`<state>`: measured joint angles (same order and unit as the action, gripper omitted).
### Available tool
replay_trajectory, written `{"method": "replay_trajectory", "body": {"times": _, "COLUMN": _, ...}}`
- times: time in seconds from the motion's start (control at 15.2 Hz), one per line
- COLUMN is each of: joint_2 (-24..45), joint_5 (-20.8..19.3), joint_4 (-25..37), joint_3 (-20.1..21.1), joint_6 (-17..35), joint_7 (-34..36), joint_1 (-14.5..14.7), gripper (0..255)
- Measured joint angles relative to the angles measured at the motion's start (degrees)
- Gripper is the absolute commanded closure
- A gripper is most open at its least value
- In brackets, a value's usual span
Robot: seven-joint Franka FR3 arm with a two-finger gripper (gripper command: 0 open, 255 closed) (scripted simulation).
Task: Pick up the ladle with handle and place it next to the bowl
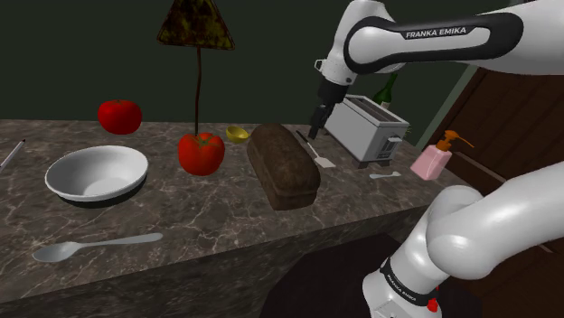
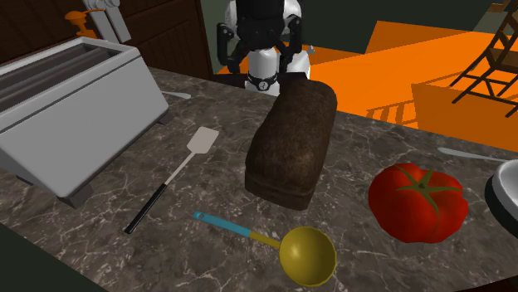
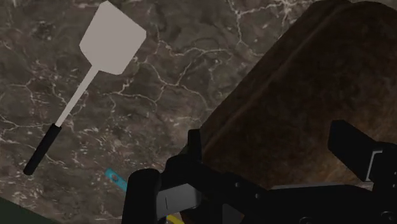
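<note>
While the end effector (image 1: 318, 117) hangs above the worktop (image 1: 181, 217) between the dark loaf (image 1: 283, 165) and the toaster (image 1: 366, 126), its fingers (image 3: 348, 145) stand apart in the wrist view. Nothing is clamped, and the loaf's top shows in the gap behind them.

Ladle (image 2: 292, 249): lying flat on the worktop, untouched. Yellow cup; handle is yellow near the cup and blue at the far end. In the second exterior view it sits near the lower edge. The cup is between the loaf's near end and the near tomato (image 2: 415, 201). The blue tip points toward the black grip of the spatula (image 2: 176, 172). The spatula lies between toaster and loaf, pale blade, apart from the ladle. In the wrist view the blue tip shows just beside the end effector's body.

In the shoulder view the ladle is at the far side of the worktop, by the loaf's far end. The near tomato sits between it and the white bowl (image 1: 97, 173), so ladle and bowl are well apart. The bowl is upright toward that view's left, with a grey spoon (image 1: 90, 246) in front of it near the worktop's front edge. The far tomato (image 1: 119, 116) is behind the bowl. A lamp (image 1: 196, 25) with a mottled shade stands behind the near tomato. A pink soap dispenser (image 1: 434, 158) and a green bottle (image 1: 389, 88) are by the toaster.
</note>
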<state>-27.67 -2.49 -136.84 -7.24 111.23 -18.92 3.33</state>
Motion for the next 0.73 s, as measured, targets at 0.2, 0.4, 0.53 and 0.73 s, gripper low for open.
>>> {"method": "replay_trajectory", "body": {"times": 0.2, "joint_2": 5.5, "joint_5": -0.8, "joint_4": 1.7, "joint_3": -2.2, "joint_6": 4.9, "joint_7": -7.3, "joint_1": 0.9, "gripper": 0}}
{"method": "replay_trajectory", "body": {"times": 0.4, "joint_2": 11.1, "joint_5": -0.8, "joint_4": 4.0, "joint_3": -3.9, "joint_6": 9.8, "joint_7": -14.4, "joint_1": 1.9, "gripper": 0}}
{"method": "replay_trajectory", "body": {"times": 0.53, "joint_2": 15.0, "joint_5": -0.4, "joint_4": 6.7, "joint_3": -4.9, "joint_6": 12.2, "joint_7": -19.2, "joint_1": 2.6, "gripper": 0}}
{"method": "replay_trajectory", "body": {"times": 0.73, "joint_2": 20.7, "joint_5": 0.8, "joint_4": 10.7, "joint_3": -6.3, "joint_6": 16.0, "joint_7": -26.6, "joint_1": 3.4, "gripper": 0}}
